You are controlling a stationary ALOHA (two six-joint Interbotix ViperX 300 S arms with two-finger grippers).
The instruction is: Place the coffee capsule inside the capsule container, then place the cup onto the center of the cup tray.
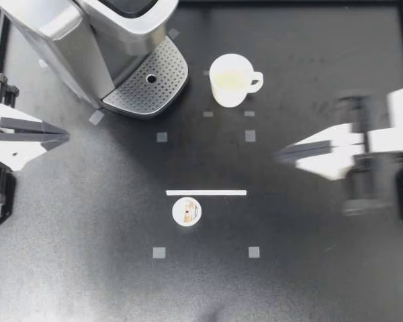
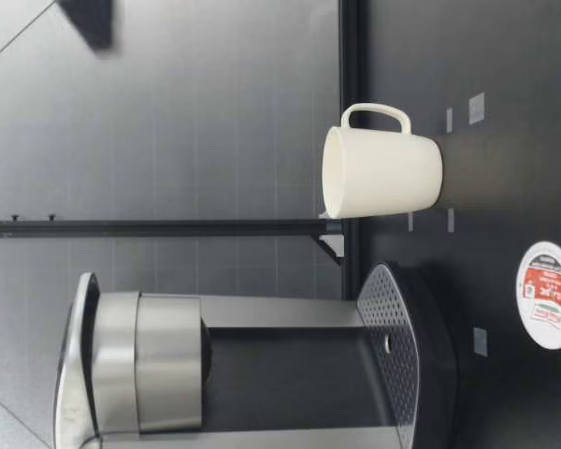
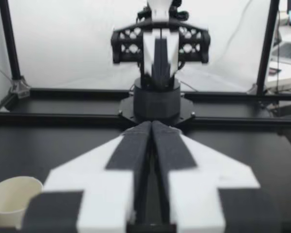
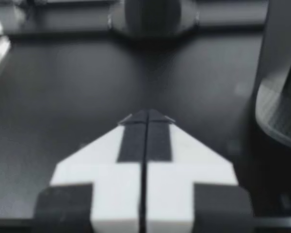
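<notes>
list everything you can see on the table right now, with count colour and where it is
coffee machine: one, silver and black, at the table's far corner on the left arm's side
cup tray: one, silver with holes on a black base, at the machine's foot, nothing on it
cup: one, white, upright beside the cup tray, handle turned away from the machine
capsule: one, white with a printed lid, mid-table beside the strip
strip: one, white, flat on the table between cup and capsule
tape squares: several, grey, scattered over the table
table: one, black
left gripper: one, white and black, shut, holding nothing, at its own side
right gripper: one, white and black, shut, holding nothing, blurred
</notes>
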